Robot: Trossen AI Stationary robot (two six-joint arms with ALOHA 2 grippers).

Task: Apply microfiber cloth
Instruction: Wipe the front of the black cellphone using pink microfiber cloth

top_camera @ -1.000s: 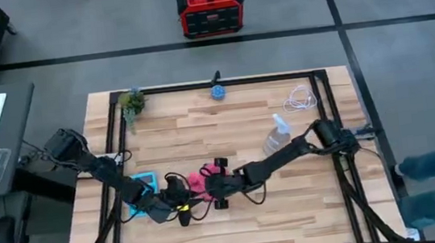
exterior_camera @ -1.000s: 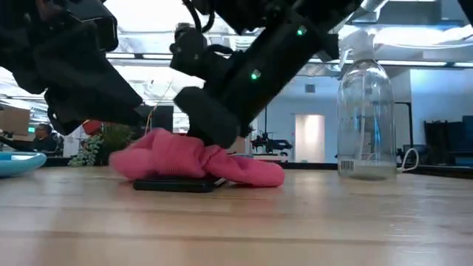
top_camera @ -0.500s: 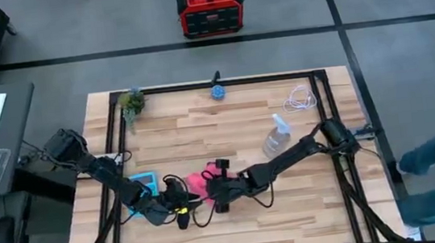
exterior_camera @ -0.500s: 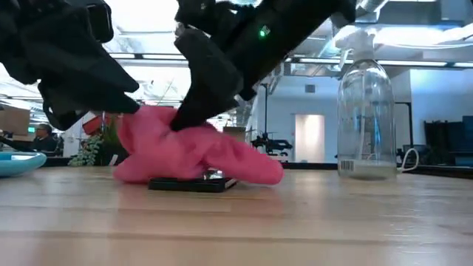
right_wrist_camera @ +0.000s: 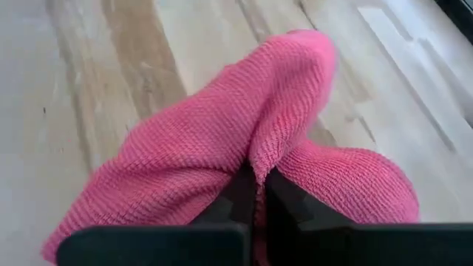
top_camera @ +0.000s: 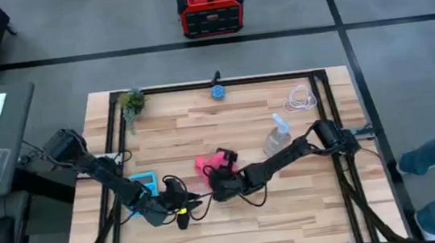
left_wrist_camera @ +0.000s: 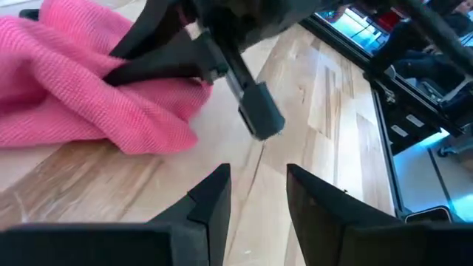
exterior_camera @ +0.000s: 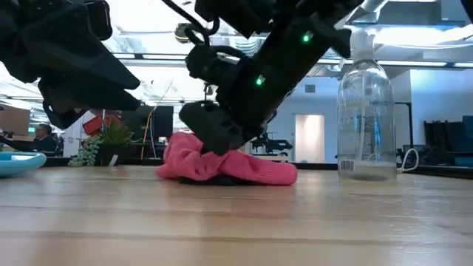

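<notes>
I am seeing the microfiber cloth (top_camera: 206,165) lying bunched on the wooden table, near its middle; it is showing pink-red, with a fine knitted weave that is reading plainly in the right wrist view (right_wrist_camera: 222,155); it is sitting crumpled into soft folds rather than spread flat; in the low view (exterior_camera: 222,164) it is forming a low heap, humped higher at one end and tapering toward the other; something dark is showing under its edge, too hidden to tell.
</notes>
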